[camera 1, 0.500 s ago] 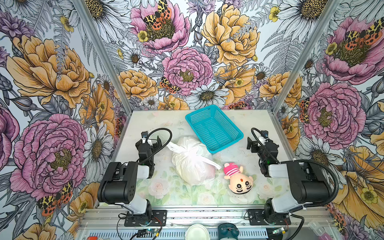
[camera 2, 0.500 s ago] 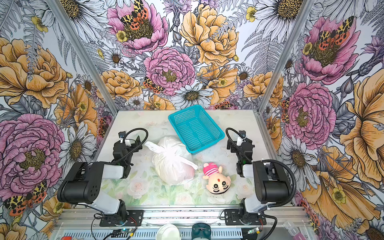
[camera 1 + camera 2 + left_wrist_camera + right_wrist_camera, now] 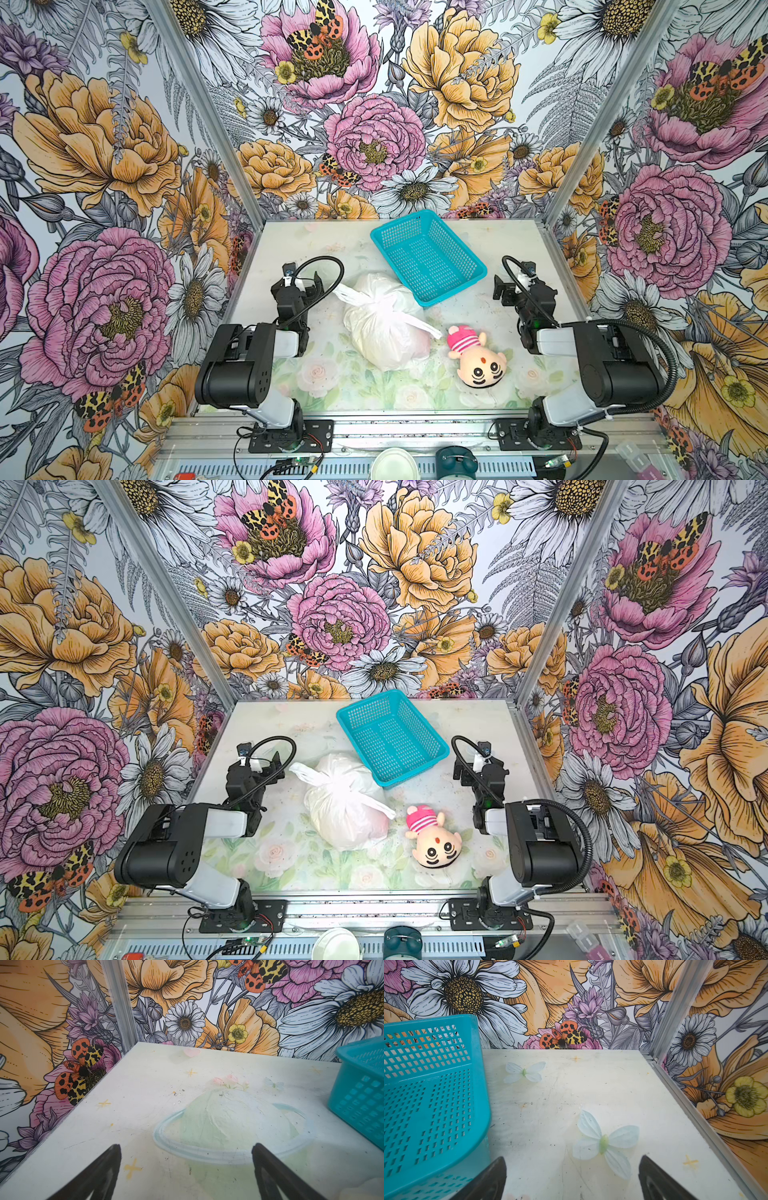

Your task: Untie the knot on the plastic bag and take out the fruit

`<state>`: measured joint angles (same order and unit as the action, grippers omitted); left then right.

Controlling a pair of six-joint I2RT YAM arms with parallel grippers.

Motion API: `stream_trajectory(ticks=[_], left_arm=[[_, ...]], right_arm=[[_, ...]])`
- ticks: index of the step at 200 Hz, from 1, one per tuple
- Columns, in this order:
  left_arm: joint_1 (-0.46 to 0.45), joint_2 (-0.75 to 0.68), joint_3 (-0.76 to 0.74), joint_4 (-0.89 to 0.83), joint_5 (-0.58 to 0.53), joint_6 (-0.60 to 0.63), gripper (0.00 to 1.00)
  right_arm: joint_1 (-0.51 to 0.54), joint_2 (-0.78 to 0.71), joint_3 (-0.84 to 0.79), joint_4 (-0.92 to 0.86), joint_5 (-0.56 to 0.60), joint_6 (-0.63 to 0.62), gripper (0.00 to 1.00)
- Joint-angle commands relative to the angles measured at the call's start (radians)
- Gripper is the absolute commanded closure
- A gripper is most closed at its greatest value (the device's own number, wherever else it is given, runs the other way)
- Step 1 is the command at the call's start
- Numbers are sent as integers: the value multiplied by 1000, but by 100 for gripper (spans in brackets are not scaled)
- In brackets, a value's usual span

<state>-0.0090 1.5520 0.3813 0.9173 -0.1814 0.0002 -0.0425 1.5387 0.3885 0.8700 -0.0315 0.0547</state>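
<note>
Flowered walls (image 3: 374,124) ring the counter (image 3: 291,245) where the plastic bag (image 3: 382,332) lies centre, knot (image 3: 376,300) still tied, fruit hidden inside; left pincer (image 3: 186,1145) and right pincer (image 3: 572,1157) wait released and empty, likely due next to reach for the knot's loose straps (image 3: 419,324).

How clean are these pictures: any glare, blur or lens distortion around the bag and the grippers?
In both top views: even soft light, faint shadows, bag bright but folds readable, walls splayed by the wide lens. Left wrist view: table sharp, left gripper fingers dark and soft-edged. Right wrist view: basket crisp, right gripper fingers equally blurred.
</note>
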Motion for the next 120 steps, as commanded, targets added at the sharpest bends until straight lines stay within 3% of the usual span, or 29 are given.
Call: stream_trajectory(ticks=[1,120], left_arm=[[1,-3,-5,22,22,6,1],[20,-3,-5,23,62,-5,1]], right_arm=[[0,0,3,6,-13,10,0],[0,-2,2,6,-14,10,1]])
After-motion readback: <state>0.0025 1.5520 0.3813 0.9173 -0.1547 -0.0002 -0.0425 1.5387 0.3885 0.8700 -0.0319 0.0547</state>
